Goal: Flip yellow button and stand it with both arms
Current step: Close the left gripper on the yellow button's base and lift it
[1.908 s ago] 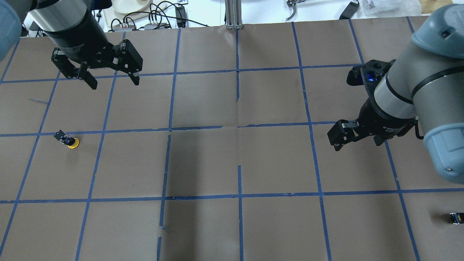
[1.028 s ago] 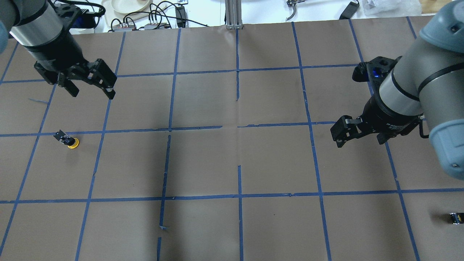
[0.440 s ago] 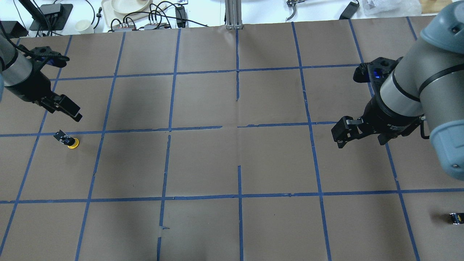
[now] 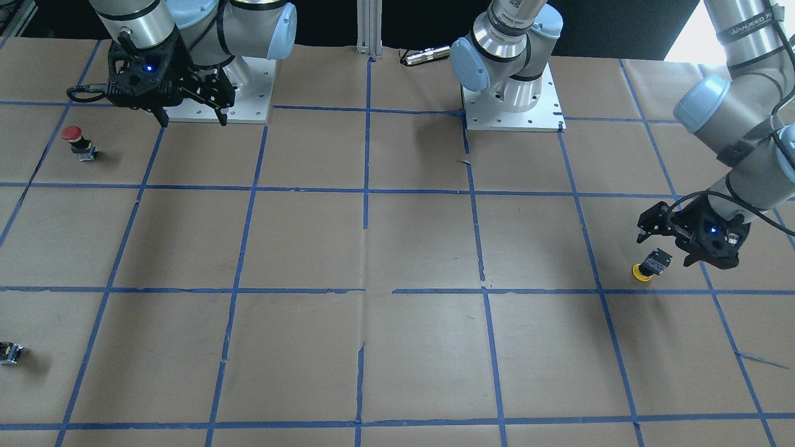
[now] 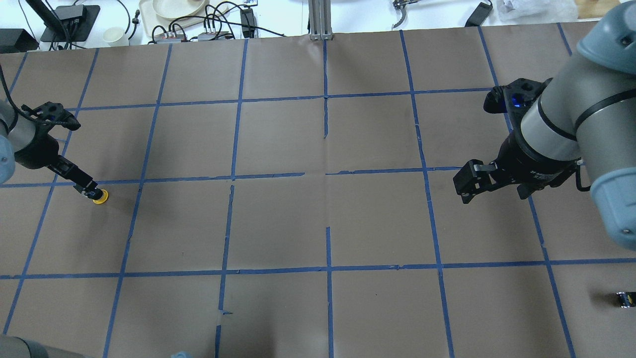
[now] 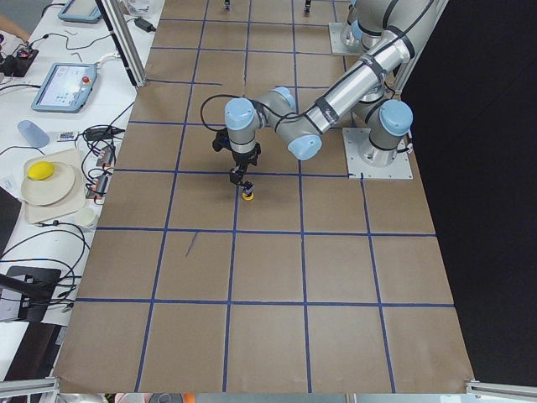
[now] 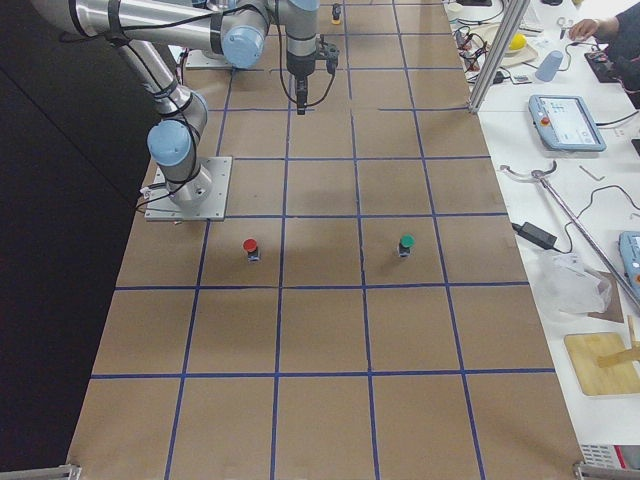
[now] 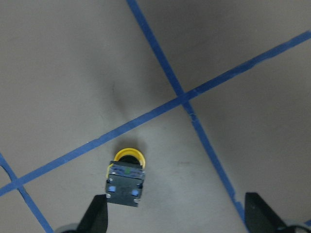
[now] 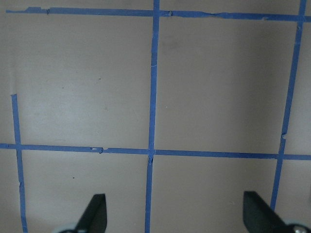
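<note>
The yellow button (image 5: 98, 196) lies tipped over on the brown paper at the table's left, its yellow cap on the paper and its black-grey block raised. It also shows in the front view (image 4: 648, 265), the left side view (image 6: 247, 195) and the left wrist view (image 8: 125, 178). My left gripper (image 5: 79, 180) (image 4: 674, 246) is open and low over the button. In the wrist view the button sits just ahead of one fingertip (image 8: 98, 213), not between closed jaws. My right gripper (image 5: 492, 193) (image 4: 192, 120) is open and empty, hovering far to the right.
A red-capped button (image 4: 77, 141) (image 7: 250, 246) and a green-capped one (image 7: 406, 243) stand on the robot's right side. The tiny black-grey block (image 5: 624, 299) (image 4: 10, 352) at the far right is the red-capped button's base. The arms' base plates (image 4: 540, 118) are at the robot's edge. Cables and dishes lie beyond the far edge.
My left arm has swung from the far-left back of the table down to the yellow button and lowered over it, still open. The right arm has barely moved. The button has not moved.
</note>
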`<state>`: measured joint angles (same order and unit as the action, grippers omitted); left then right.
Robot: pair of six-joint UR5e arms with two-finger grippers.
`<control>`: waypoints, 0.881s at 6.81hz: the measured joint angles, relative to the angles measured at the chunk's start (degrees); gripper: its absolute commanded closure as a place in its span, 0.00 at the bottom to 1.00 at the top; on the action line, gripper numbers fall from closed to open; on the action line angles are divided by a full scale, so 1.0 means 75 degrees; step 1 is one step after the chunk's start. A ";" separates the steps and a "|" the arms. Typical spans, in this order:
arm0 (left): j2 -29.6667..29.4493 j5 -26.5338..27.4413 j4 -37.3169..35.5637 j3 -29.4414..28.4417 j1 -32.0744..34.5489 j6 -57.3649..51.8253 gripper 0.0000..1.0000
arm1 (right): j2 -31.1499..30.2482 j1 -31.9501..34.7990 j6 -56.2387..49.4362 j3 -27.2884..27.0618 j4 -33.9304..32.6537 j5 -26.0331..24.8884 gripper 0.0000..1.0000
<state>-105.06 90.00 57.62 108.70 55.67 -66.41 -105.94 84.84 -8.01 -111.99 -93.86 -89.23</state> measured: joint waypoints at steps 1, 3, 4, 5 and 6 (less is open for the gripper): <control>-0.0118 0.0004 -0.0414 0.0179 -0.0044 -0.0292 0.05 | -0.0004 0.0013 0.0001 -0.0026 0.0014 -0.0030 0.00; -0.0249 0.0021 -0.0691 0.0303 -0.0060 -0.0488 0.21 | -0.0042 0.0020 0.0001 -0.0052 0.0031 -0.0054 0.00; -0.0304 0.0025 -0.0720 0.0289 -0.0063 -0.0515 0.35 | -0.0083 0.0020 0.0001 -0.0055 0.0113 -0.0035 0.00; -0.0349 0.0031 -0.0729 0.0269 -0.0063 -0.0522 0.58 | -0.0140 0.0020 0.0001 -0.0056 0.0268 -0.0007 0.00; -0.0380 0.0037 -0.0732 0.0260 -0.0063 -0.0549 0.79 | -0.0168 0.0020 0.0001 -0.0057 0.0344 -0.0017 0.00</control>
<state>-107.91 90.28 52.13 110.65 55.20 -70.53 -107.20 84.99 -8.00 -112.41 -91.28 -89.36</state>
